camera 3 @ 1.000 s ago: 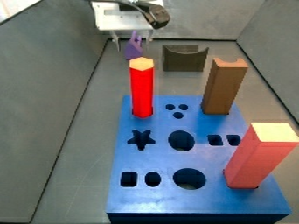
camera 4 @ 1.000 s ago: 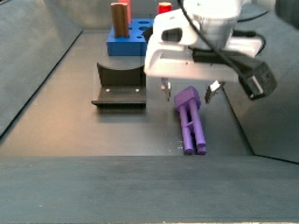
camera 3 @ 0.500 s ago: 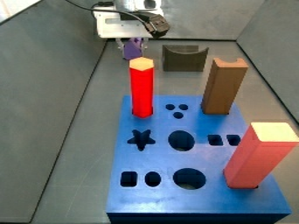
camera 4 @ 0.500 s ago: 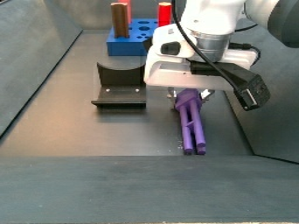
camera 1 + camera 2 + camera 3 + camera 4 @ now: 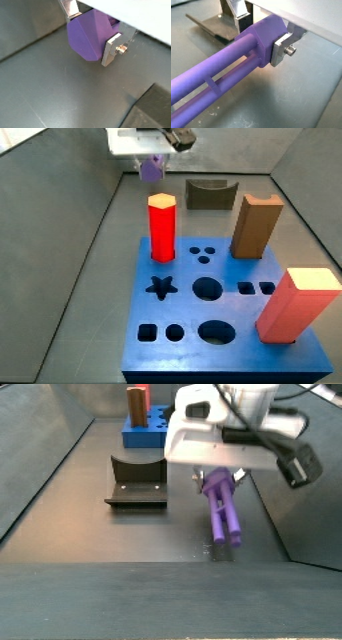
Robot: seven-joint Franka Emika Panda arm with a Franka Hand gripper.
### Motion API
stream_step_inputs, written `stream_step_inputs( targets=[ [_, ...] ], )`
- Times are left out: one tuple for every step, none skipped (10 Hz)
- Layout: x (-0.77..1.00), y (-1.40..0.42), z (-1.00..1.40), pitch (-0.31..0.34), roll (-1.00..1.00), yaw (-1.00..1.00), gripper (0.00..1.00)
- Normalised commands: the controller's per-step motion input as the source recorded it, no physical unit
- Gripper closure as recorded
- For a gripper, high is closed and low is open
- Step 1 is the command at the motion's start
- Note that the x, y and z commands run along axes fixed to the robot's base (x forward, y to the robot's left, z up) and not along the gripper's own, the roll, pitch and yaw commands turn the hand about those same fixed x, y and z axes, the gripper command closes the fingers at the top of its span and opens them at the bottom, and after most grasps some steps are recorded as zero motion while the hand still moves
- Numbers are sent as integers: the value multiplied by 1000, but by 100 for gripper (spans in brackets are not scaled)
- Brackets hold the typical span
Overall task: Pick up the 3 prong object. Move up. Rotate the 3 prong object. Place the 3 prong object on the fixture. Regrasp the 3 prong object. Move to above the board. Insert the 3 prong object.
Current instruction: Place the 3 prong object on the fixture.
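The purple 3 prong object (image 5: 223, 512) hangs clear of the floor, its solid head clamped between my silver fingers. My gripper (image 5: 218, 476) is shut on that head (image 5: 90, 35), and the long prongs (image 5: 211, 87) stretch away from the jaws in a wrist view. In a side view the piece (image 5: 152, 169) shows as a small purple stub under the gripper (image 5: 152, 160), behind the board. The dark fixture (image 5: 136, 479) sits on the floor beside the gripper, also visible as a notched block (image 5: 210, 194). The blue board (image 5: 227, 313) lies in front with its star, round and square holes.
On the board stand a red hexagonal peg (image 5: 162, 227), a brown rectangular block (image 5: 254, 225) and a salmon block (image 5: 295, 305). Grey walls slope up on both sides of the floor. Part of the fixture (image 5: 218, 27) shows behind the fingers in a wrist view.
My gripper has risen with the 3 prong object, lifting it off the floor; half a second ago it still lay along the floor.
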Motion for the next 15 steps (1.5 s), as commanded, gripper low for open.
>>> stream_step_inputs(
  targets=[
    [0,0,1000,0,0,0,100],
    [1,0,1000,0,-11,1,100],
    [-7,-3,1000,17,-21,4,100],
    [-9,-4,1000,21,-31,10,100],
    [-12,-5,1000,20,-41,16,100],
    [-18,-9,1000,18,-59,21,100],
    [-21,-10,1000,18,-65,22,100],
    [-24,-13,1000,17,-78,23,100],
    [-23,-13,929,17,-87,20,100],
    [-16,-10,725,19,-98,17,100],
    [-10,-9,623,20,-104,14,100],
    [-4,-5,419,32,-114,5,100],
    [2,-4,267,40,-122,-1,100],
    [1000,-453,307,310,-88,-337,100],
    [1000,-440,261,321,-84,-318,100]
  ],
)
